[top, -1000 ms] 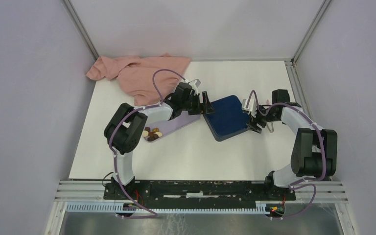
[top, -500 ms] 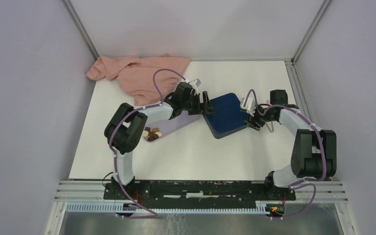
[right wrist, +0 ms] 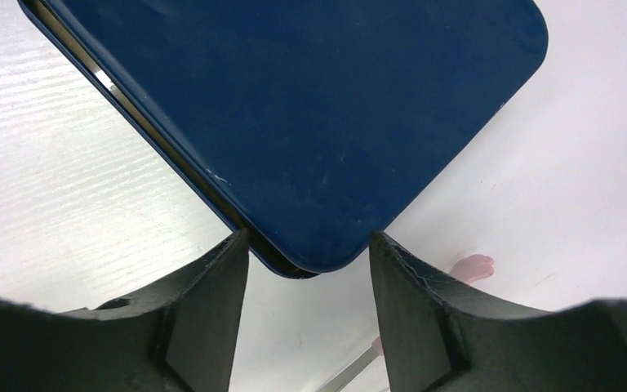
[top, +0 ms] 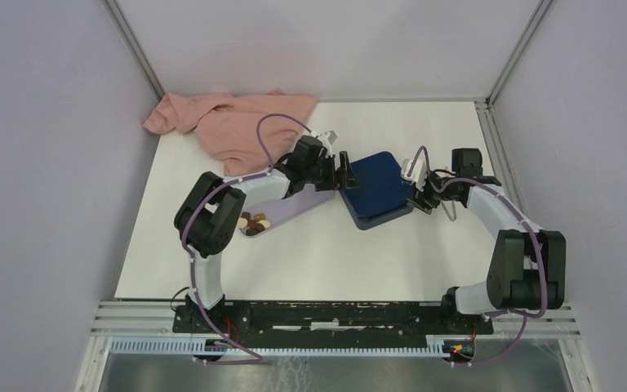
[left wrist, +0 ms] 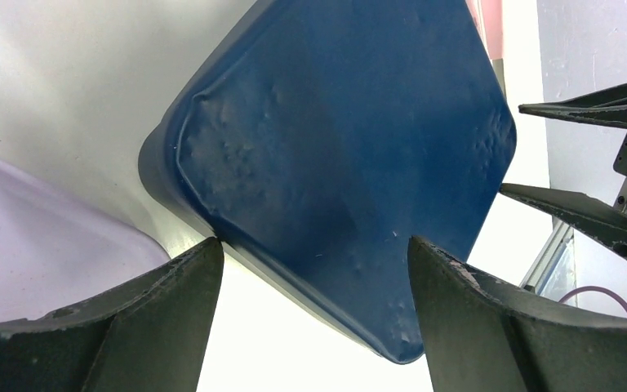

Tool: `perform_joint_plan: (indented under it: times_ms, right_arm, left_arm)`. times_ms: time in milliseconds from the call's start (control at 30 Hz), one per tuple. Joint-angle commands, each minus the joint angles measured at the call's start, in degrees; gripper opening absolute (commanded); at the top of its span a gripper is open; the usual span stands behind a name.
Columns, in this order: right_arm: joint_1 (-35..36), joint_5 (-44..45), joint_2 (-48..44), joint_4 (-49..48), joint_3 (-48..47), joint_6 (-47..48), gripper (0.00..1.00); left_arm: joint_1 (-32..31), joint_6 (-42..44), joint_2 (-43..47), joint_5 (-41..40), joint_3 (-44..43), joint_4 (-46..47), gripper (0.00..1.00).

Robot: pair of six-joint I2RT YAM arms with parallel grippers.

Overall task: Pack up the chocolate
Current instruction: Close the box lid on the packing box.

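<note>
top external: the chocolate (top: 254, 222) lies heaped at the near end of the lilac tray (top: 298, 208). left gripper (top: 345, 173) stands wide apart astride one corner of the dark blue box (top: 378, 192); right gripper (top: 418, 196) straddles the opposite corner.

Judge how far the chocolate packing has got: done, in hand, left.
Done: nothing visibly packed; the chocolates lie on the lilac tray. In hand: the left gripper, open, and the right gripper each straddle a corner of the closed blue box; a grip isn't clear. Left: open the box, then move every piece in.
</note>
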State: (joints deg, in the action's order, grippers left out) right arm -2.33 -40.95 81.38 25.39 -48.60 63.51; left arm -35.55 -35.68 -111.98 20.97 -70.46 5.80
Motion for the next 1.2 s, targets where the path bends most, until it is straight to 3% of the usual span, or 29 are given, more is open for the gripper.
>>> perform_joint_plan:
  times_ms: [0,167,400,600,733,967,1167]
  right_arm:
    - [0.13,0.63,0.60,1.95,-0.49,1.93,0.64]
    - [-1.45,-2.94,-1.05,6.43,-1.93,4.69,0.70]
    - [-3.46,-11.69,-5.21,11.99,-3.08,8.25,0.70]
    - [-3.50,-17.02,-9.44,15.77,1.91,19.73,0.69]
    - [-3.52,-18.14,-10.88,17.28,4.55,26.97,0.67]
    - [-3.50,-15.62,-9.99,18.76,5.62,31.33,0.57]
    - [-3.31,-11.90,-8.49,20.11,6.06,34.15,0.37]
  left_arm:
    - [-0.51,-0.45,0.17,0.83,-2.73,1.41,0.88]
    - [-0.50,0.05,1.40,0.76,-1.90,1.10,0.88]
    - [-0.36,5.09,9.17,-2.03,0.66,-1.91,0.88]
    - [0.48,11.07,14.02,-6.54,1.65,-4.52,0.86]
    - [2.30,14.16,12.26,-7.88,-2.70,-8.05,0.82]
    - [6.07,14.11,1.93,-4.76,-15.15,-13.92,0.69]
    - [6.53,11.40,-7.37,-0.66,-24.24,-15.97,0.62]
